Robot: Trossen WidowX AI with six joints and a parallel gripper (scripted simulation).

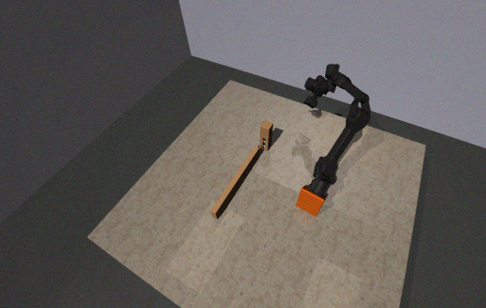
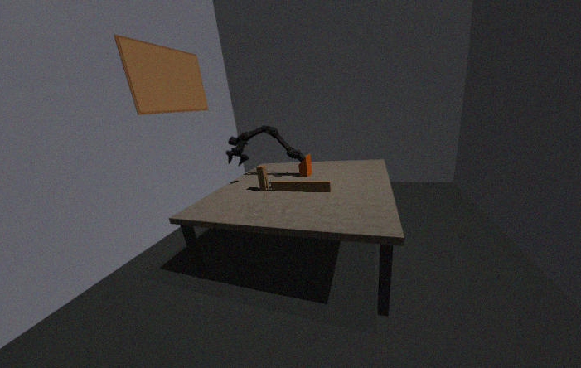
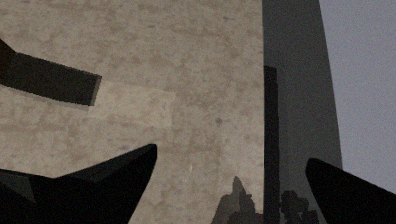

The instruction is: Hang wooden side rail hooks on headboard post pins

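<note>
The wooden side rail (image 1: pixel 236 180) (image 2: pixel 302 186) lies along the table, looking level, with its far end on the tabletop. Its hook end is at the slotted face of the upright headboard post (image 1: pixel 265 130) (image 2: pixel 261 177). Small bits of metal show in the narrow gap between them. Whether the hooks sit on the pins is too small to tell. My gripper (image 2: pixel 235 160) (image 3: pixel 230 158) is open and empty, above the table near its wall-side edge, clear of post and rail. In the top view it is to the right of the post and its fingers are hard to tell apart.
The orange base block (image 1: pixel 310 201) (image 2: pixel 305 166) of the arm stands on the table (image 1: pixel 183 180) (image 2: pixel 329 210), to the right of the rail in the top view. A wall rises beyond the table edge near the gripper. A brown board (image 2: pixel 162 77) hangs on it.
</note>
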